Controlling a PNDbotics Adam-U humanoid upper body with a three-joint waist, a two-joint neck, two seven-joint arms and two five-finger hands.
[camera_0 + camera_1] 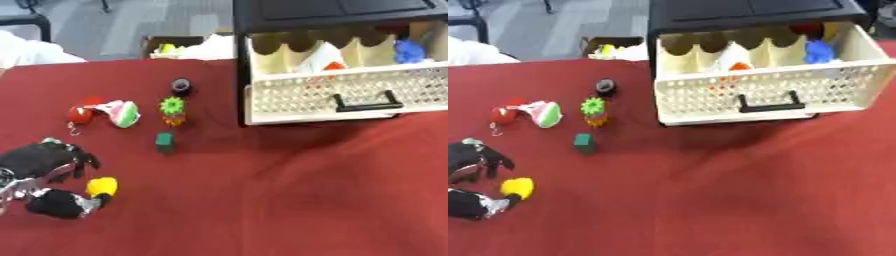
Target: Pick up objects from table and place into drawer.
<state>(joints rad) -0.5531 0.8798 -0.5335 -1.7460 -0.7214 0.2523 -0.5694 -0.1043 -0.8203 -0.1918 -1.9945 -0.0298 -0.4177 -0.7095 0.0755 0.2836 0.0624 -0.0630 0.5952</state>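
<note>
Cream drawer [324, 95] pulled open from black cabinet [745, 15], blue object [819, 51] and orange-white item [328, 64] inside, left hand [44, 170] open beside yellow object [101, 186] on red table [289, 190].

Red cloth [289, 200] covering the table; cardboard box [175, 45] sitting at 11 o'clock past the far edge; grey floor [131, 20] showing behind.

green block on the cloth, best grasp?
Probably from above, pinching the two side faces of the green block. It stands alone on the red cloth, clear space all round; the spiky green toy sits apart behind it. The left hand is nearest, so come from the left.
</note>
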